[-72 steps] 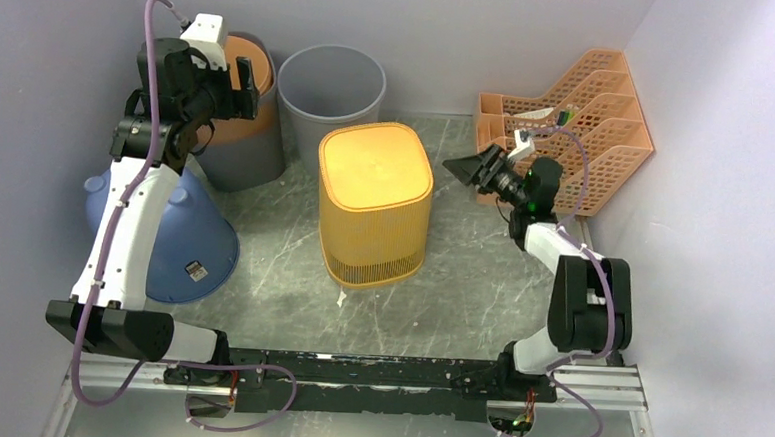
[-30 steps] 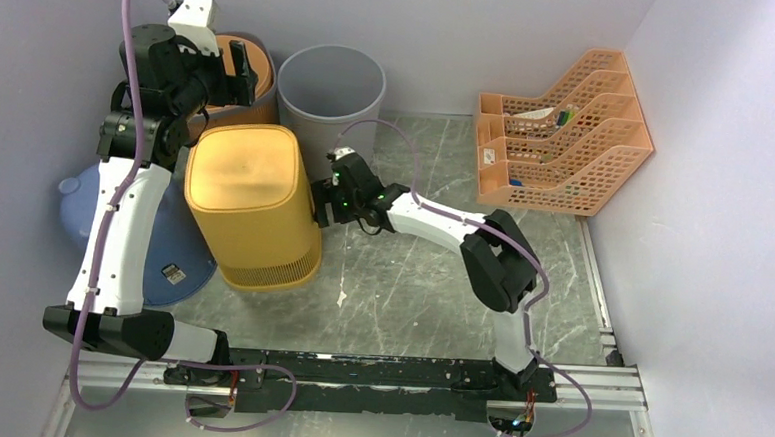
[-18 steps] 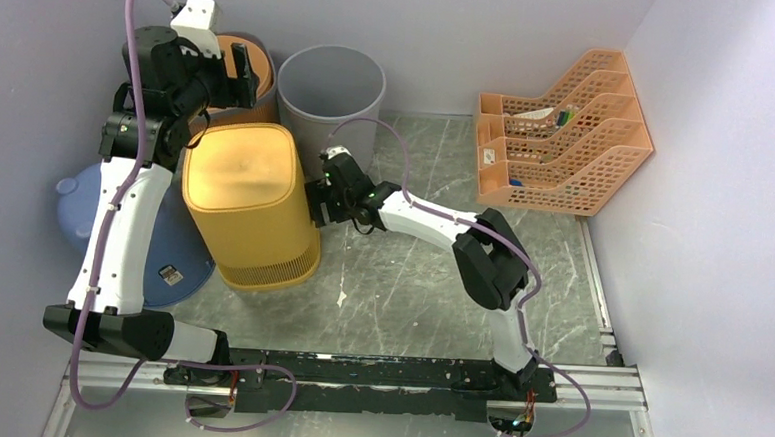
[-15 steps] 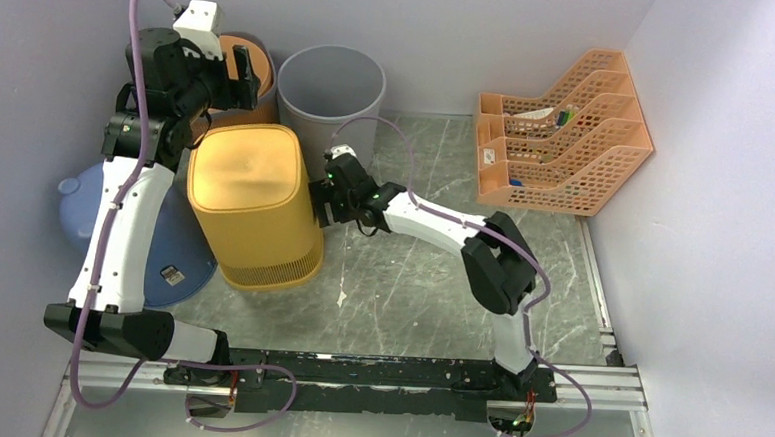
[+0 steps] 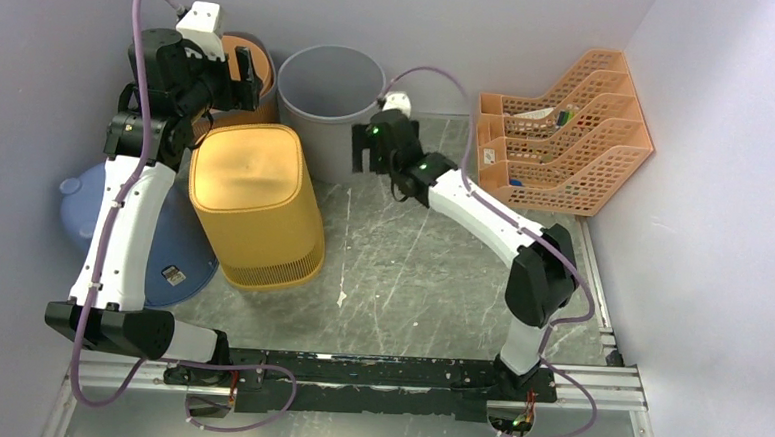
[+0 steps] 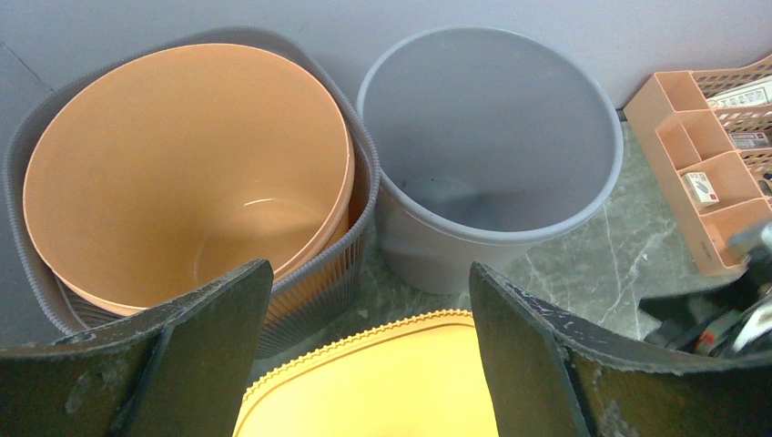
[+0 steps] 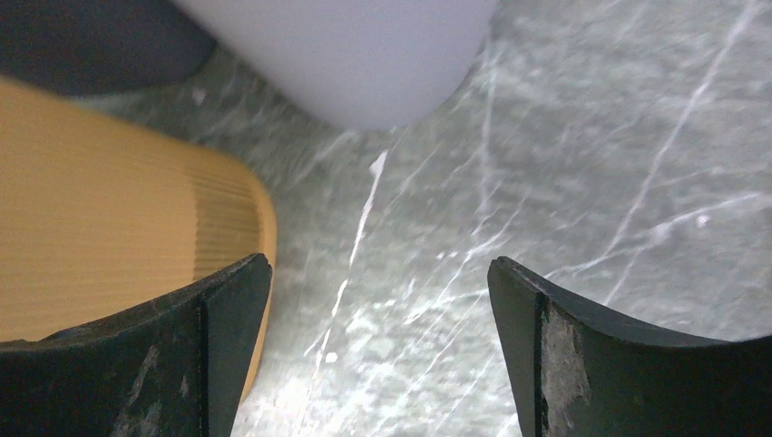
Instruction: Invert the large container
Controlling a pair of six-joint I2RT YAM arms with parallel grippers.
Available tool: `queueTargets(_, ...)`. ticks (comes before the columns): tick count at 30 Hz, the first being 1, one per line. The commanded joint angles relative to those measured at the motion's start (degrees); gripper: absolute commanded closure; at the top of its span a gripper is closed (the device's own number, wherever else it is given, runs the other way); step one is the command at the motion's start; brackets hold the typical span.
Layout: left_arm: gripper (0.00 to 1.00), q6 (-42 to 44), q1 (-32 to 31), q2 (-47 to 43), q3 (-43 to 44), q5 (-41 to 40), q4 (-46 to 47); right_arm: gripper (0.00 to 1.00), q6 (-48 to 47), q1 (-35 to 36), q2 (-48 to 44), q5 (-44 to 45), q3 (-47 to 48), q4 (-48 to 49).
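The large yellow container [image 5: 254,202] stands on the table left of centre, its closed flat face up and its ribbed rim down. It also shows in the left wrist view [image 6: 382,382] and the right wrist view [image 7: 100,237]. My left gripper [image 5: 239,79] is open and empty, hovering above the container's far edge [image 6: 369,273]. My right gripper [image 5: 362,149] is open and empty, apart from the container, in front of the grey bin; between its fingers I see bare table [image 7: 378,264].
A grey round bin [image 5: 330,85] stands at the back. An orange bucket [image 5: 256,66] sits inside a grey ribbed basket at the back left. A blue container [image 5: 186,258] lies behind my left arm. An orange file rack [image 5: 568,128] is at the back right.
The yellow container went from the table's centre to the left under the right gripper's push. The right gripper has now left its side and moved back-right towards the grey bin.
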Motion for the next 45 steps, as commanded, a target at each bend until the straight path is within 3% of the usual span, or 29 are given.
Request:
queueTargets(1, 0.09, -0.66, -0.51, -0.23, 0.20, 1.47, 2.41, 0.12, -0.74, -4.81, 0.00, -0.56, 6.56, 2.26)
queueTargets(6, 0.09, -0.81, -0.51, -0.28, -0.91, 1.81, 3.19, 0.13, 0.96, -9.01, 2.55, -8.80, 11.64, 7.61)
queueTargets(13, 0.09, -1.52, -0.51, -0.48, -1.57, 2.68, 4.03, 0.15, 3.66, -12.40, 16.45, -19.69, 27.40, 6.42)
queueTargets(17, 0.09, -1.15, -0.51, -0.55, -1.67, 2.68, 3.76, 0.18, 4.99, -13.89, 20.87, -20.00, 32.78, 5.57)
queueTargets(22, 0.09, -0.22, -0.51, -1.27, -2.83, 1.77, 3.65, 0.19, 4.96, -14.53, 18.59, -15.91, 28.35, 7.99)
queueTargets(29, 0.09, -0.45, -0.51, -1.77, -3.25, 2.00, 3.50, 0.27, 6.33, -14.98, 19.64, -19.15, 25.75, 8.90)
queueTargets(32, 0.09, -0.22, -0.51, -2.43, -3.82, 1.31, 3.41, 0.37, 6.39, -16.86, 20.28, -20.68, 25.58, 8.38)
queueTargets(38, 0.09, 0.14, -0.51, -3.38, -4.01, 0.72, 3.11, 0.69, 4.37, -17.55, 17.83, -20.95, 23.70, 7.05)
queueTargets(42, 0.09, -0.28, -0.51, -3.87, -4.53, 1.00, 3.59, 1.00, 2.56, -18.46, 14.27, -20.13, 19.87, 6.61)
queueTargets(45, 0.09, -0.55, -0.51, -4.24, -5.03, 1.21, 3.82, 1.00, 0.99, -19.32, 9.40, -18.24, 15.74, 6.56)
